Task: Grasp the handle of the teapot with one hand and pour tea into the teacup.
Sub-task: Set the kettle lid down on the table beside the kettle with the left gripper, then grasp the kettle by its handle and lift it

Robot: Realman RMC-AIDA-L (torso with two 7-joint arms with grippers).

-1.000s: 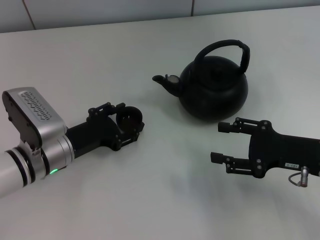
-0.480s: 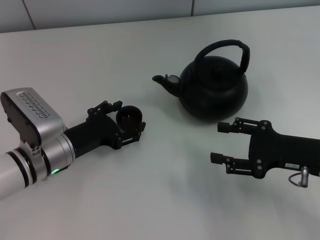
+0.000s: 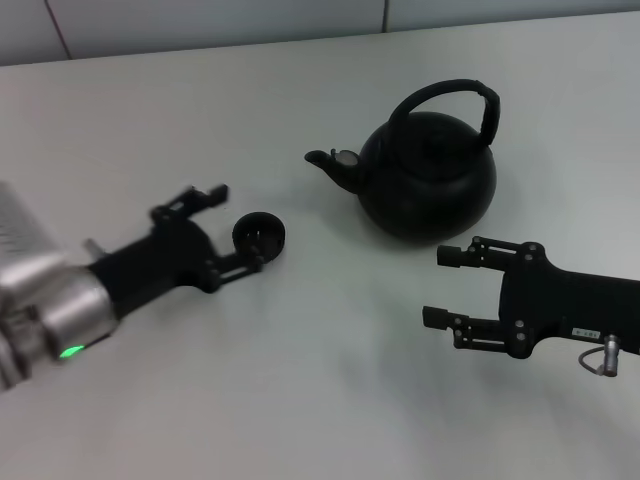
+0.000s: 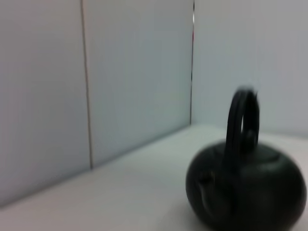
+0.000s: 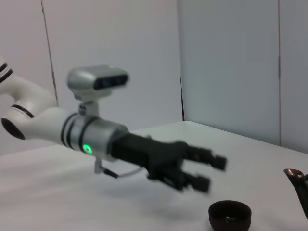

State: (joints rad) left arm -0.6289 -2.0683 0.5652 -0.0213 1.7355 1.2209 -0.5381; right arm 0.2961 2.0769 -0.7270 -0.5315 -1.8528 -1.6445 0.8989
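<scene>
The matte-black teapot (image 3: 425, 175) stands on the white table, its arched handle (image 3: 450, 98) upright and its spout toward my left. The small black teacup (image 3: 259, 234) sits left of the spout, free on the table. My left gripper (image 3: 238, 223) is open, its fingertips just short of the cup, nothing held. Below the teapot, my right gripper (image 3: 438, 286) hovers open and empty. The left wrist view shows the teapot (image 4: 245, 192) and handle (image 4: 243, 125). The right wrist view shows the left gripper (image 5: 211, 173) above the teacup (image 5: 230, 215).
The white table (image 3: 320, 400) reaches back to a pale wall with panel seams (image 3: 385, 15). The teapot's spout tip (image 5: 297, 177) shows at the edge of the right wrist view.
My left gripper, which had the teacup between its fingers, has opened wider and drawn back to the left. The cup stays where it was. The right arm has not moved.
</scene>
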